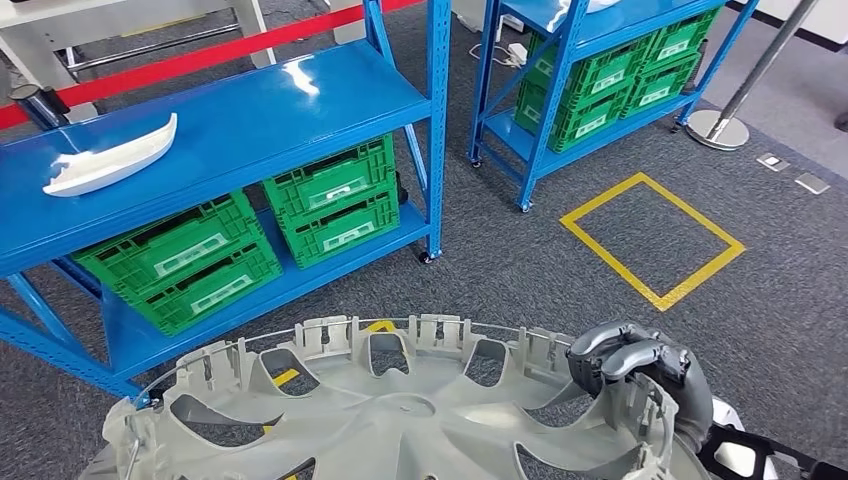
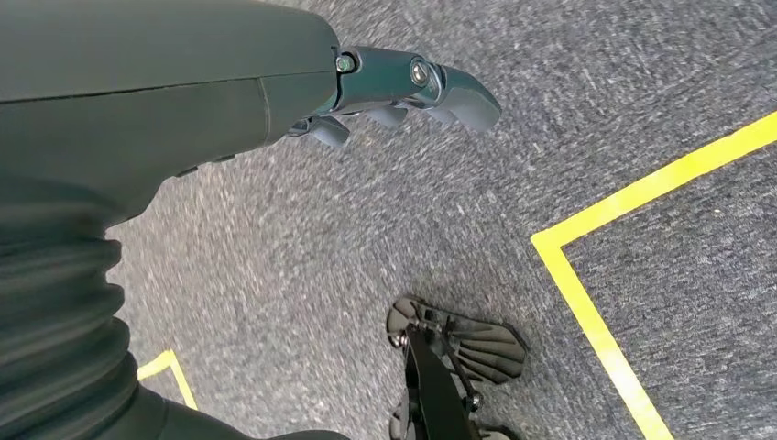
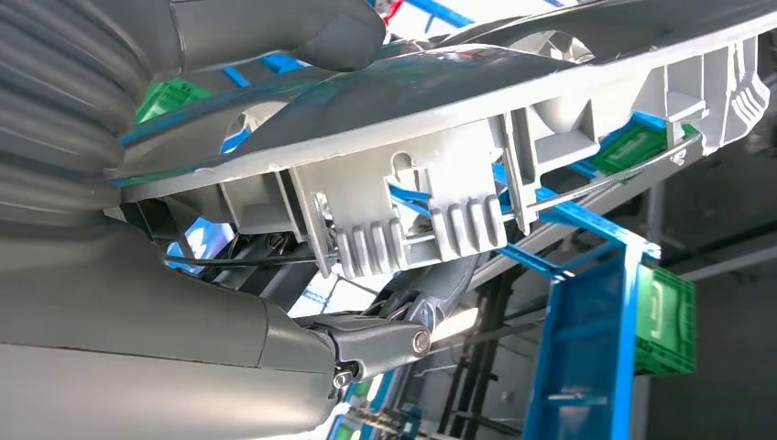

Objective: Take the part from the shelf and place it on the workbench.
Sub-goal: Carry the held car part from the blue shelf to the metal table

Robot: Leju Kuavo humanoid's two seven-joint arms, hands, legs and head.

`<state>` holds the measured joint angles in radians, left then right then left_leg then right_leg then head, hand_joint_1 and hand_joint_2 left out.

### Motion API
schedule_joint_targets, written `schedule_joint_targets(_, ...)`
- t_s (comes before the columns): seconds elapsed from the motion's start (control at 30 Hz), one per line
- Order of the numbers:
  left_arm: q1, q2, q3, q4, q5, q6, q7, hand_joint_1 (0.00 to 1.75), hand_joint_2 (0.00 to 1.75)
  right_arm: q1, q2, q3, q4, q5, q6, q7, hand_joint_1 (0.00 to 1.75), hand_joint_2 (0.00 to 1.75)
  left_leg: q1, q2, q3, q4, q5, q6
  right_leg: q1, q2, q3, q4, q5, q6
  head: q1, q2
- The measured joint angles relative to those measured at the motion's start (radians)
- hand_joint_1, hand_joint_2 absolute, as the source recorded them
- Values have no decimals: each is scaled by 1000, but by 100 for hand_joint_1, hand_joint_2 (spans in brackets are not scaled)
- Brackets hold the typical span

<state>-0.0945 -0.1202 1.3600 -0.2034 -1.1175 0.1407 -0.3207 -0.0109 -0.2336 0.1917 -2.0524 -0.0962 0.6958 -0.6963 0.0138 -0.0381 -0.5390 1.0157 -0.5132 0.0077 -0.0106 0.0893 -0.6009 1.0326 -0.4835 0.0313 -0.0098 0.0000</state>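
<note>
Gripped wheel cover (image 1: 400, 420) at rim with right hand (image 1: 640, 375); left hand (image 2: 403, 87) hung empty, fingers loosely apart. Best kept level, clear of shelf (image 1: 240, 130) while carrying.

This looks like a workshop or parts store: two blue steel shelving racks (image 1: 230, 130) stand on grey carpet (image 1: 520, 270), their lower shelves stacked with green slatted plastic crates (image 1: 335, 200), more of them on the far right rack (image 1: 610, 85). A white curved moulded plastic part (image 1: 110, 160) lies loose on the near left rack's top shelf. Yellow tape marks a square bay (image 1: 650, 238) on the floor to the right, and a red barrier belt (image 1: 210, 55) runs behind the racks.
</note>
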Motion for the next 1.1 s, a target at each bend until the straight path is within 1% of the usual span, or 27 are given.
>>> schedule_joint_targets(0.03, 0, 0, -3, 0, -2, 1, 4, 0, 175, 1, -1, 0, -2, 1, 2, 0, 175, 175, 1, 11, 1, -4, 2, 6, 1, -23, -15, 31, -19, 5, 3, 0)
schedule_joint_targets(0.07, 1, 1, -6, 0, -3, 2, 8, 0, 175, 1, -2, 1, -3, 0, 6, 0, 175, 175, 1, 24, 1, -5, 3, 10, 1, -50, -41, 86, -50, 9, 7, 0)
schedule_joint_targets(0.1, 2, 2, -7, 0, -2, 3, 12, 0, 175, -1, -2, 2, -2, -1, 10, 0, 175, 175, -1, 37, 0, -5, 2, 13, 1, -68, -75, 155, -83, 13, 10, 0)
schedule_joint_targets(0.13, 3, 3, -8, 0, -1, 4, 16, 0, 175, -6, -2, 3, 1, -3, 14, 0, 175, 175, -2, 50, -2, -4, 2, 14, -1, -76, -106, 221, -110, 17, 12, 0)
schedule_joint_targets(0.17, 3, 4, -8, 0, 1, 5, 19, 0, 175, -13, -2, 4, 6, -5, 17, 0, 175, 175, -3, 63, -2, -3, 1, 15, -2, -79, -127, 264, -120, 19, 12, 0)
schedule_joint_targets(0.2, 2, 4, -8, 0, 3, 5, 22, 0, 175, -23, -2, 5, 11, -8, 19, 1, 175, 175, -3, 76, -3, -2, 1, 15, -2, -82, -126, 267, -111, 19, 13, 0)
schedule_joint_targets(0.23, 1, 4, -8, 0, 7, 5, 25, 0, 175, -33, -2, 6, 16, -13, 22, 1, 175, 175, -4, 87, -2, -1, 0, 14, -2, -86, -105, 229, -85, 18, 14, 0)
schedule_joint_targets(0.27, -1, 4, -8, 1, 11, 5, 27, 0, 175, -45, -2, 7, 21, -18, 25, 1, 175, 175, -4, 97, -2, 0, -1, 13, -1, -97, -67, 161, -51, 15, 15, 0)
schedule_joint_targets(0.3, -3, 3, -8, 1, 17, 6, 31, 0, 175, -57, -2, 10, 26, -24, 27, 1, 175, 175, -5, 105, -1, 2, -3, 10, 3, -119, -27, 87, -27, 8, 15, 0)
schedule_joint_targets(0.33, -4, 2, -8, 1, 23, 9, 38, 0, 175, -69, -2, 13, 30, -30, 29, 0, 175, 175, -7, 113, 0, 3, -5, 7, 7, -135, 3, 30, -9, 1, 15, 0)
schedule_joint_targets(0.37, -5, 2, -8, 1, 28, 13, 46, 0, 175, -82, -2, 17, 34, -37, 31, 0, 175, 175, -9, 120, 0, 4, -6, 2, 12, -147, 21, -6, -2, -6, 15, 0)
schedule_joint_targets(0.4, -5, 1, -8, 1, 32, 18, 54, 0, 175, -94, -2, 20, 40, -44, 31, 0, 175, 175, -11, 127, 1, 3, -7, -3, 16, -150, 24, -17, -3, -12, 15, 0)
schedule_joint_targets(0.47, -7, 2, -8, 1, 35, 26, 68, 0, 175, -113, -4, 26, 53, -56, 30, 0, 175, 175, -11, 135, 3, 2, -8, -13, 14, -130, 20, -21, 4, -22, 14, 0)
schedule_joint_targets(0.53, -7, 3, -8, 1, 35, 33, 83, 0, 175, -135, -8, 36, 66, -72, 26, 1, 175, 175, -9, 100, -11, 38, -36, -23, 6, -113, 19, -28, 11, -33, 12, 0)
schedule_joint_targets(0.6, -4, 6, -8, 2, 36, 43, 105, 0, 175, -154, -12, 48, 79, -91, 18, 0, 175, 175, -6, 54, -60, 149, -99, -29, 2, -96, 18, -31, 15, -40, 6, 0)
schedule_joint_targets(0.63, -1, 9, -8, 2, 37, 48, 116, 0, 175, -159, -13, 54, 86, -98, 13, 0, 175, 175, -5, 47, -92, 217, -128, -31, 2, -85, 16, -30, 16, -41, 4, 0)
schedule_joint_targets(0.67, 2, 12, -8, 2, 39, 54, 127, 0, 175, -162, -14, 59, 93, -104, 8, 0, 175, 175, -4, 44, -115, 266, -142, -33, 2, -74, 16, -29, 16, -41, 2, 0)
schedule_joint_targets(0.7, 5, 16, -8, 1, 39, 59, 135, 0, 175, -163, -16, 64, 99, -107, 2, 0, 175, 175, -3, 43, -124, 283, -137, -35, 1, -63, 16, -28, 16, -41, 2, 0)
schedule_joint_targets(0.73, 6, 21, -8, 1, 40, 64, 142, 0, 175, -163, -18, 68, 104, -107, -4, 0, 175, 175, -1, 42, -114, 259, -112, -36, 0, -52, 16, -26, 16, -39, 1, 0)
schedule_joint_targets(0.77, 7, 25, -8, 0, 41, 68, 147, 0, 175, -163, -20, 70, 107, -106, -10, 0, 175, 175, 3, 35, -87, 198, -74, -38, -2, -40, 16, -24, 15, -36, 1, 0)
schedule_joint_targets(0.83, 8, 33, -7, -1, 43, 75, 157, 0, 175, -159, -22, 72, 110, -100, -19, 0, 175, 175, 11, -3, -29, 70, -21, -39, -4, -19, 12, -15, 13, -25, -1, 0)
schedule_joint_targets(0.87, 8, 36, -7, -1, 45, 78, 161, 0, 175, -156, -22, 72, 110, -96, -22, 0, 175, 175, 13, -19, -13, 32, -11, -37, -4, -9, 8, -12, 13, -17, -1, 0)
schedule_joint_targets(0.9, 8, 38, -6, -1, 48, 80, 164, 0, 175, -151, -22, 72, 110, -92, -23, 0, 175, 175, 12, -28, -8, 20, -13, -33, -5, 1, 3, -10, 15, -10, -2, 0)
schedule_joint_targets(0.97, 8, 41, -5, -1, 52, 81, 163, 0, 175, -139, -22, 72, 110, -87, -20, 0, 175, 175, 9, -12, -8, 17, -10, -18, -7, 14, -4, -12, 21, 4, -1, 0)
schedule_joint_targets(1.0, 8, 42, -4, -2, 52, 80, 158, 0, 175, -134, -22, 71, 110, -86, -16, 0, 175, 175, 8, -3, -7, 16, -7, -10, -8, 3, -7, -8, 18, 9, 1, 0)
schedule_joint_targets(1.03, 8, 42, -4, -2, 52, 79, 152, 0, 175, -131, -23, 70, 110, -86, -13, 0, 175, 175, 8, 8, -7, 14, -5, -2, -6, -17, -18, 13, 6, 12, 5, 0)
schedule_joint_targets(1.1, 9, 43, -3, -4, 51, 72, 139, 0, 175, -126, -23, 69, 109, -86, -6, 0, 175, 175, 5, 31, -8, 12, -4, 9, -4, -65, -68, 119, -51, 17, 12, 0)
